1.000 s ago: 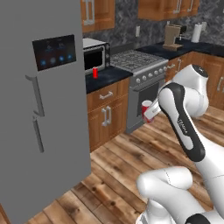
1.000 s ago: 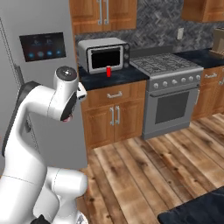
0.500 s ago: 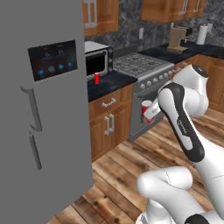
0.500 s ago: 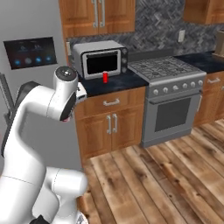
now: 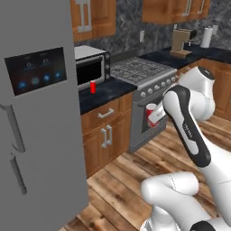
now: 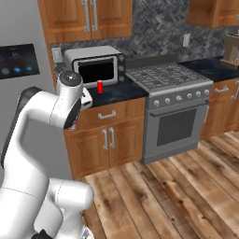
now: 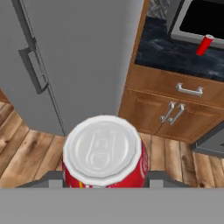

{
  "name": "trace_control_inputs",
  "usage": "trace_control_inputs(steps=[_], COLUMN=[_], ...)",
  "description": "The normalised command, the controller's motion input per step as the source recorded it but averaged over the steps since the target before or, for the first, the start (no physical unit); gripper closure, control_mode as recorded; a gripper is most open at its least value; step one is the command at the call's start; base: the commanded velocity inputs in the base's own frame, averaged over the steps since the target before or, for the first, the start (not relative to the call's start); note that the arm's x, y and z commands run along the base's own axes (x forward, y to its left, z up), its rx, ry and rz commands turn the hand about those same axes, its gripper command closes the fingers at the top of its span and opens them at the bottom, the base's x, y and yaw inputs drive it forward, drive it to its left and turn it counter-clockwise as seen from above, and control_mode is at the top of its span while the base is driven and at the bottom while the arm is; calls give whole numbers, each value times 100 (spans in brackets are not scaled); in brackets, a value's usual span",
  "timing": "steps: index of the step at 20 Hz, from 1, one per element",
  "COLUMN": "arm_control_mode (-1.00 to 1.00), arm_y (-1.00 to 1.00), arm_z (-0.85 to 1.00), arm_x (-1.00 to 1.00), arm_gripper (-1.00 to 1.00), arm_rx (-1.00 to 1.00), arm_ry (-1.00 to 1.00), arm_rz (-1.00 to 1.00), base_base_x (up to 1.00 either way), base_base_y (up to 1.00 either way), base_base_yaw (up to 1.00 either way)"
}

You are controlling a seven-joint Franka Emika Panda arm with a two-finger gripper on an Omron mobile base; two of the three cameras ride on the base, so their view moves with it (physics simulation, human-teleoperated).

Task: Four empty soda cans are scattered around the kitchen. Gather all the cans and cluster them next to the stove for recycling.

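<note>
Silver can top (image 7: 103, 145) between hand (image 7: 105, 179) fingers

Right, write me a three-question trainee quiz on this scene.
1. True or false: the gripper is shut on a red can.
2. Multiple choice: the other can stands on the counter
A. on a stove grate
B. in front of the toaster oven, left of the stove
C. on the floor by the fridge
3. Fill in: in the hand view the tall grey appliance at the left is the ____.

Key: 1 true; 2 B; 3 fridge.
</note>
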Motion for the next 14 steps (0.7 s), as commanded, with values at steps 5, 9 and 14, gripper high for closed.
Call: trace_control_inputs(steps=[5, 9, 14], arm_control_mode=[100, 100, 100], arm_y=[0, 0, 0], arm_z=[0, 0, 0], arm_x=[0, 0, 0], arm_gripper=[100, 100, 100], arm_rx=[0, 0, 0], arm_ry=[0, 0, 0], arm_rz=[0, 0, 0], base_base_x=[67, 69, 68], base_base_y=[-29, -27, -17], base_base_yaw=[0, 0, 0])
